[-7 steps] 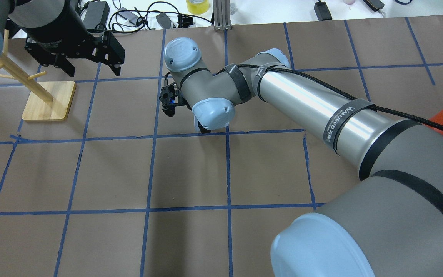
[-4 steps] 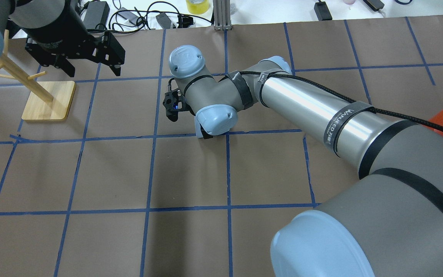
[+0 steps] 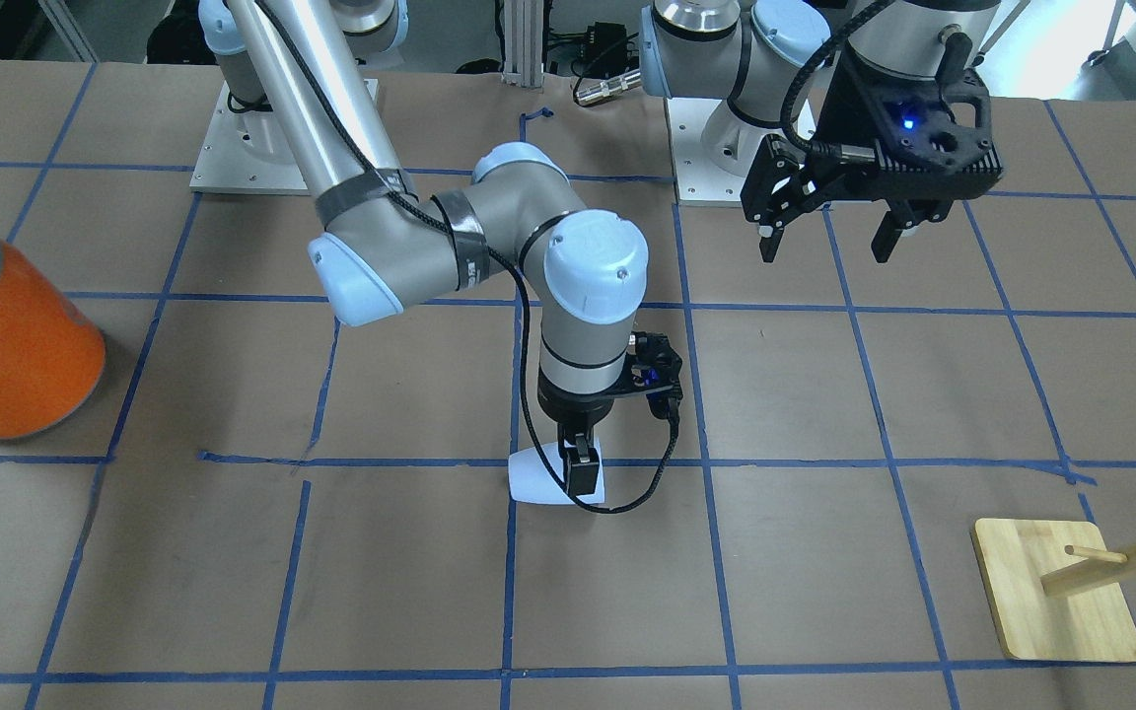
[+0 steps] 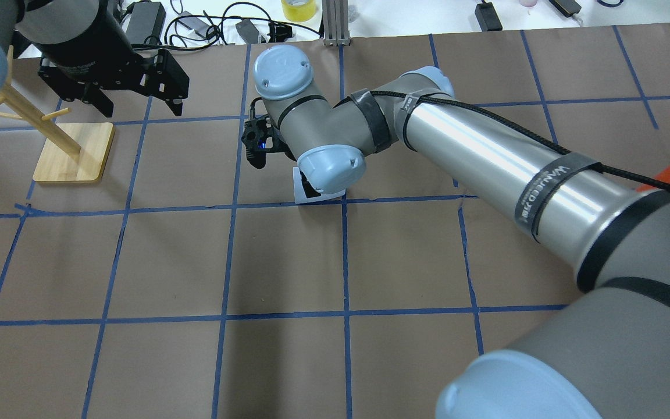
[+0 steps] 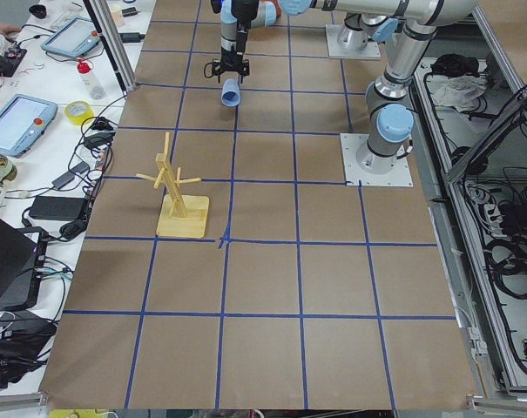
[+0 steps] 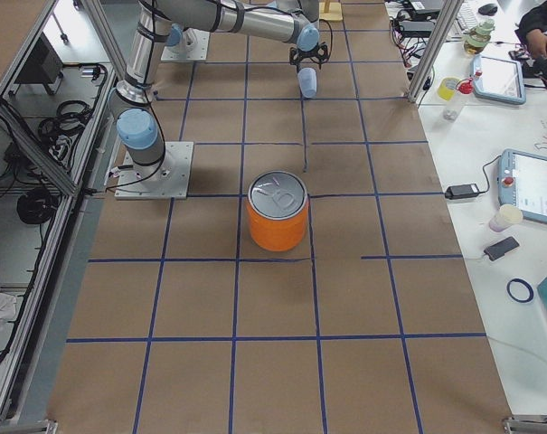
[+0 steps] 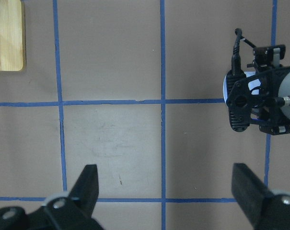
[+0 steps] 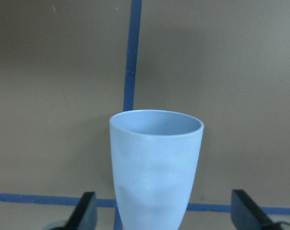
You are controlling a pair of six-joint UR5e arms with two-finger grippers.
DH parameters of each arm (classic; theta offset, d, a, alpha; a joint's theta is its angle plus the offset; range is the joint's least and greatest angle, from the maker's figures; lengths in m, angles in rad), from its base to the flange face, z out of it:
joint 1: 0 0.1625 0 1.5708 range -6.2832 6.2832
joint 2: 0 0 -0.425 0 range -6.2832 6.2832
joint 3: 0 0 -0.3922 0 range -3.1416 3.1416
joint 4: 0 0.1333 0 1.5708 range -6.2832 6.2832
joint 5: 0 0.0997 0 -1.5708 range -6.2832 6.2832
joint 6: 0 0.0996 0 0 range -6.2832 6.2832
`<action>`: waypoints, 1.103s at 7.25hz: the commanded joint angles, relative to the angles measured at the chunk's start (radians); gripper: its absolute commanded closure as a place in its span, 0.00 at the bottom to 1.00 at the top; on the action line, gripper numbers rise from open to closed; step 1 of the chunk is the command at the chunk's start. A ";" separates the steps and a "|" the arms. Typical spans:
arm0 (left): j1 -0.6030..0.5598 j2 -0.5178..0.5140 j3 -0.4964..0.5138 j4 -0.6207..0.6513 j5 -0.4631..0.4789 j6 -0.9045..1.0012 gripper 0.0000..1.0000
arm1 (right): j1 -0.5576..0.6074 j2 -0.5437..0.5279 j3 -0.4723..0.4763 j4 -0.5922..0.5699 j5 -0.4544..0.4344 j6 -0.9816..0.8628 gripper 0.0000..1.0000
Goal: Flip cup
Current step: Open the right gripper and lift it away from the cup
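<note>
Near the middle of the worktop [image 3: 923, 394], right by a crossing of the blue tape lines [image 3: 824, 461], the cup [image 3: 540, 478] looks to be lying on its side, or close to it. Its long axis runs left to right across the worktop. The narrower rounded base points to the right-hand end, where the orange can [image 3: 11, 345] stands, and the mouth points back to the left.

The right arm reaches down over the cup from above. From the wrist camera, the right end effector [image 8: 162, 192] has its fingers [image 8: 85, 211] spread wide to either side of the cup's base end, with a visible gap between each finger and the plastic, so it is gripping nothing. That same view looks along the cup from base to rim and catches a little of the inside of the mouth. From here I cannot tell for sure whether the cup's whole side rests flat or the rim is tipped up a bit.

Well away on the far left, the left end effector [image 3: 827, 245] hangs above the worktop near the wooden peg stand [image 3: 1056, 592], fingers spread wide and empty.
</note>
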 commanded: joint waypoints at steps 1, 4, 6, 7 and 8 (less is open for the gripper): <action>0.002 0.001 -0.001 -0.001 -0.004 0.000 0.00 | -0.026 -0.143 0.008 0.052 -0.010 0.135 0.00; 0.002 -0.007 -0.024 0.030 -0.100 -0.020 0.00 | -0.163 -0.346 0.009 0.334 -0.006 0.185 0.00; 0.041 0.007 -0.036 0.036 -0.242 0.064 0.00 | -0.306 -0.453 0.016 0.465 0.003 0.193 0.00; 0.113 -0.019 -0.071 0.042 -0.355 0.082 0.00 | -0.347 -0.486 0.017 0.468 0.007 0.246 0.00; 0.188 -0.049 -0.128 0.072 -0.516 0.085 0.00 | -0.357 -0.503 0.017 0.471 0.008 0.412 0.00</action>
